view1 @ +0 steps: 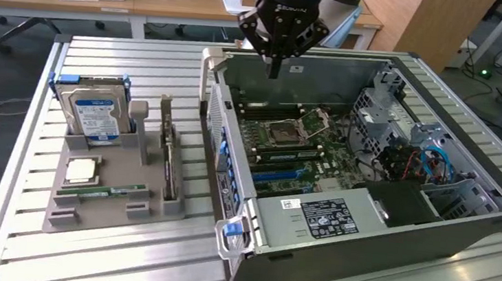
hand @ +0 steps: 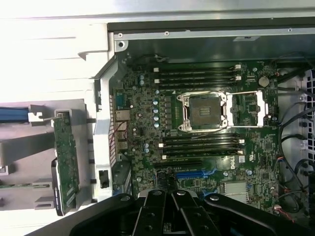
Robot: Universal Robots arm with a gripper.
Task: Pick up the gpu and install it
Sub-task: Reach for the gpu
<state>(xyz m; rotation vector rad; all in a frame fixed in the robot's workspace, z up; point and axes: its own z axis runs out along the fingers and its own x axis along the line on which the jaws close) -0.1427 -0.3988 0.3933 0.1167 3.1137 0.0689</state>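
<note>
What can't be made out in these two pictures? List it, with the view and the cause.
- gpu, exterior view: it stands on edge in the grey holder, so its broad faces are hidden.
- Motherboard, wrist view: the stretch beyond the blue slot is covered by the gripper.
- Power supply label, exterior view: the print is too small to read.
- Hard drive, exterior view: its lower part is hidden in the holder.
</note>
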